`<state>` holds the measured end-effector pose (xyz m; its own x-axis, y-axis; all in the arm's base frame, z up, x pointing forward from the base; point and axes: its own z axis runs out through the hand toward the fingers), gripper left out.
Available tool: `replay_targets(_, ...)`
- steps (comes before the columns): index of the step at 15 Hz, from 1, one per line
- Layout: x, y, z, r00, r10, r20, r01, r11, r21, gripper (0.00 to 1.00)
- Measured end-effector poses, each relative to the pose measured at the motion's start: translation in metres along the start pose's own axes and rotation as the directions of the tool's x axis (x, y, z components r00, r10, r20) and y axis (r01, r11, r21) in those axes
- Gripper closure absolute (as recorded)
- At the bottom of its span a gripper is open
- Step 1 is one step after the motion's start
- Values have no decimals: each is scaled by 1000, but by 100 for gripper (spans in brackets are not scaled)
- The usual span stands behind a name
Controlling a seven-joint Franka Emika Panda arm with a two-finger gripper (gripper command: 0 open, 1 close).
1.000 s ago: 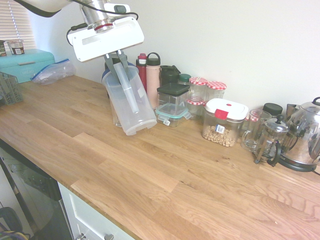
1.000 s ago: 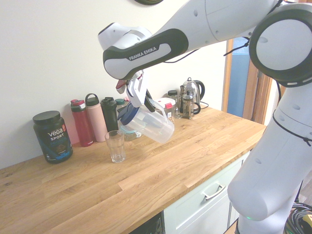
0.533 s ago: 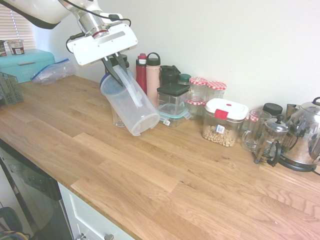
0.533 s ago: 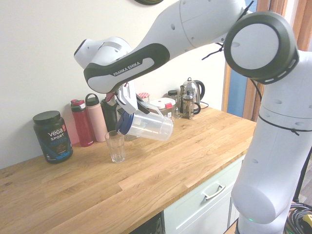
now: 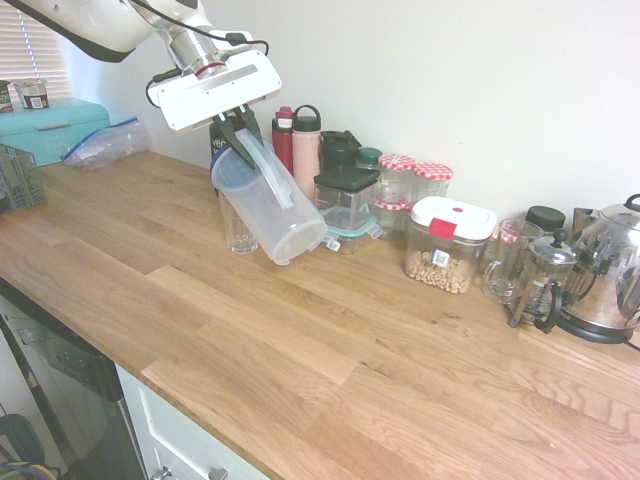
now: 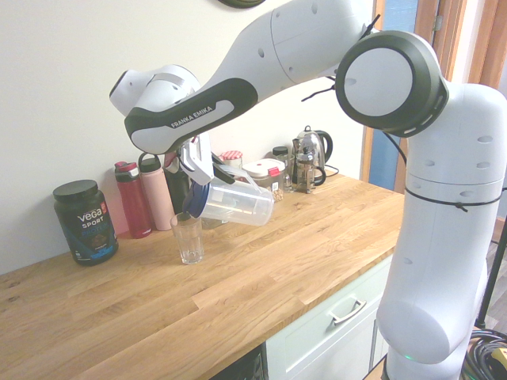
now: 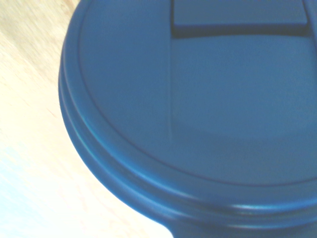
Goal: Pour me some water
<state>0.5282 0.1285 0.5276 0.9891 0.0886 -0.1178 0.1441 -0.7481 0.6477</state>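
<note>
Pouring step is in hand: my gripper (image 5: 238, 133) is clamped on the pitcher (image 5: 268, 205), tilted over the glass (image 5: 238, 226) on the counter (image 5: 330, 350). From the other side, the spout hangs above the glass (image 6: 187, 237). Close up, only the blue lid (image 7: 198, 114) shows. Next I should probably tilt more, slowly.

The arm (image 6: 317, 32) was glossy white, built of thick rounded segments. One big round joint (image 6: 386, 83) carried a dark grey ring around a white cap. Near the wrist a black band (image 6: 190, 115) bore "FRANKA EMIKA" in white letters. The hand (image 5: 238, 135) hung from a flat white rectangular block (image 5: 214, 90), below a silvery collar with a thin red ring, and thin black cables looped beside it.
</note>
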Motion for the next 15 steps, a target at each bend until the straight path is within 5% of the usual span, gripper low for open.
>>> replay_targets(3, -8, 15, -17, 995, 74, -65, -67, 993, 102, 100)
replay_targets(6, -47, 60, -34, 981, 185, -57, -163, 950, 267, 100)
replay_targets(12, -105, 136, 0, 904, 418, 87, -405, 775, 486, 100)
replay_targets(15, -134, 171, 53, 833, 521, 189, -531, 652, 541, 100)
